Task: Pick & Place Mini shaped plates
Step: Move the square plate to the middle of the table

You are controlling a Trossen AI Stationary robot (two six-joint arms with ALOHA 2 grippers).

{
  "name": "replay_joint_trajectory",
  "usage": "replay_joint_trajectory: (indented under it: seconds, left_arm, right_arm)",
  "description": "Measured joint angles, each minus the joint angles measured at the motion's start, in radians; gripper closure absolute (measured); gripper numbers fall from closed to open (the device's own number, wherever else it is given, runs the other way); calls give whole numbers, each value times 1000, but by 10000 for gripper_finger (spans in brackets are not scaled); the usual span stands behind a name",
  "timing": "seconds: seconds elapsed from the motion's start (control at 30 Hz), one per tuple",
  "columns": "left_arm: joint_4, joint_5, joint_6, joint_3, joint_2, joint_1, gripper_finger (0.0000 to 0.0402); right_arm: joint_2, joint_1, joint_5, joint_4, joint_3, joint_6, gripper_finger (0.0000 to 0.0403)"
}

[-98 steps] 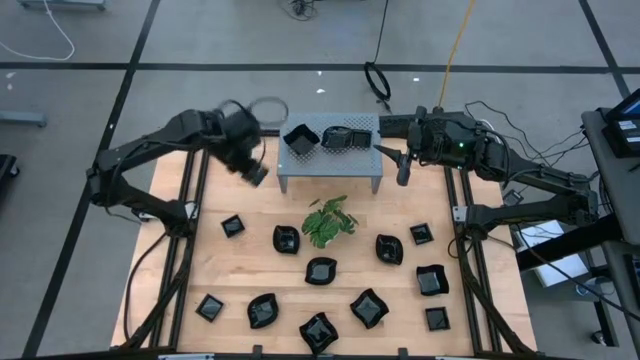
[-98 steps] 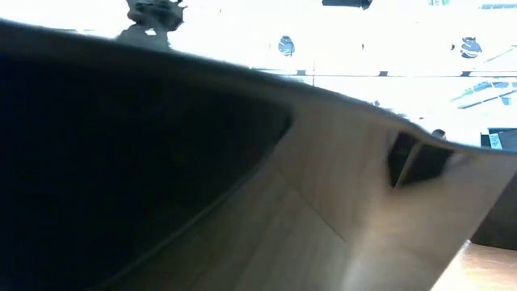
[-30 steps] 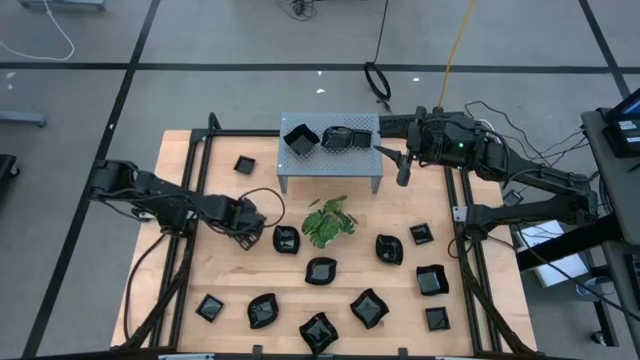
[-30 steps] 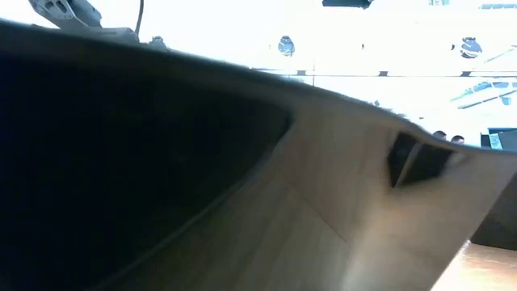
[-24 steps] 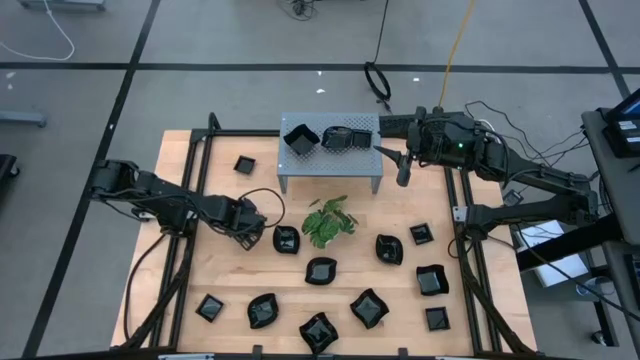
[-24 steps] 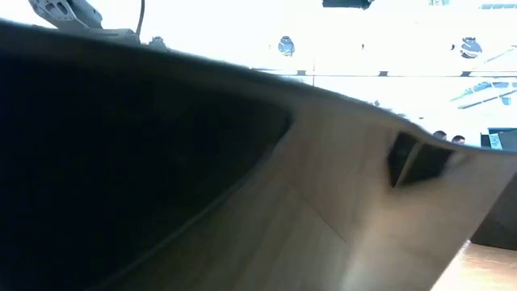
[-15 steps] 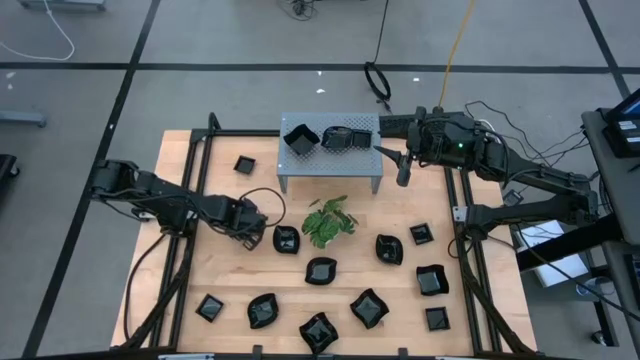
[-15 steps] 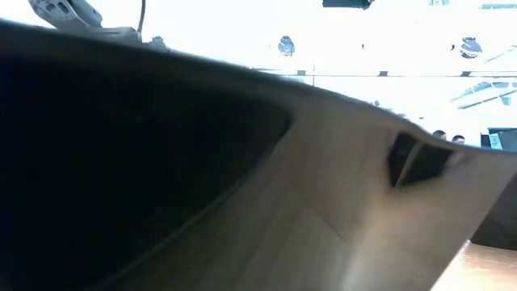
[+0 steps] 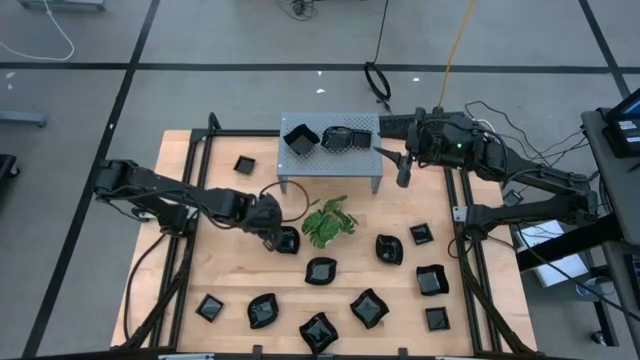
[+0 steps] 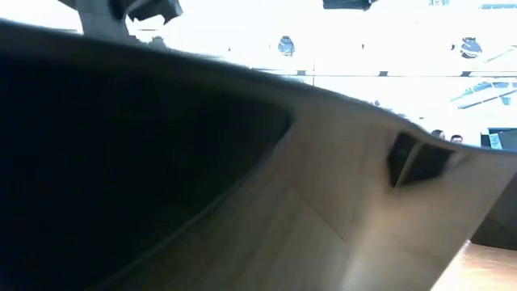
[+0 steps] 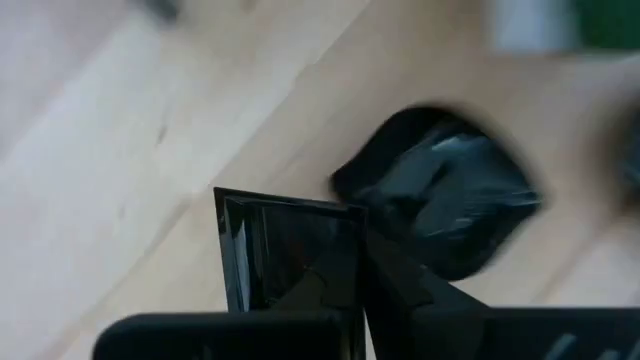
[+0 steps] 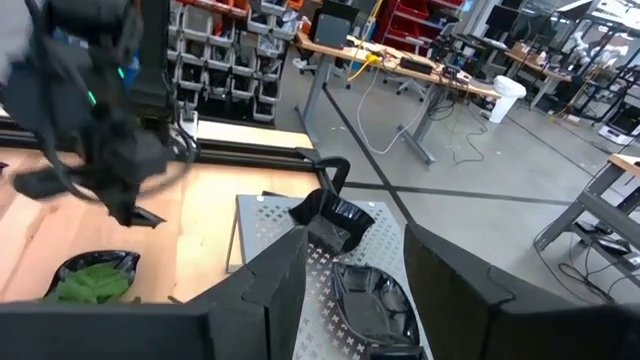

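Several mini shaped plates, small glossy black dishes, lie scattered on the wooden table [image 9: 190, 270]; one is a rounded plate [image 9: 287, 241] beside the green plant [image 9: 328, 220]. Three more plates [image 9: 300, 138] sit on the grey perforated stand [image 9: 330, 160] at the far side. My left gripper [image 9: 271, 228] hangs just left of the rounded plate [image 11: 440, 200], shut on a square plate [image 11: 285, 250]. By the stand's right end my right gripper [image 9: 403, 172] stands open with nothing between its fingers [image 12: 290, 280]. My left gripper pinches the square plate by its rim [image 11: 345, 235], at one side, between its two fingers. The plate is tilted, its hollow face turned toward the wrist camera. It is clear of the wood.
Other plates lie at the near side [image 9: 320, 270], [image 9: 368, 308], [image 9: 263, 310], on the right [image 9: 431, 279] and one at the far left [image 9: 243, 163]. Black frame rails [image 9: 190, 200] run along both sides of the table. A dark thing right at the lens fills most of the low view [image 10: 121, 162].
My left gripper has gone a short way toward the table's near edge, from bare wood to right beside the rounded plate and the plant. The right arm has kept still.
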Motion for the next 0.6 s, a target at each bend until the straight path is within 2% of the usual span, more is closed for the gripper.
replay_joint_trajectory:
  seconds: [0.2,0.43,0.6]
  left_arm:
    - [116,-37,97,116,-1,-87,391]
    - [371,-21,220,126,22,-276,396]
    - [484,-21,224,126,102,-382,384]
  right_arm:
    - [0,0,0,-22,0,-36,248]
    - [0,0,0,-23,0,-49,248]
    - [0,0,0,-24,0,-40,248]
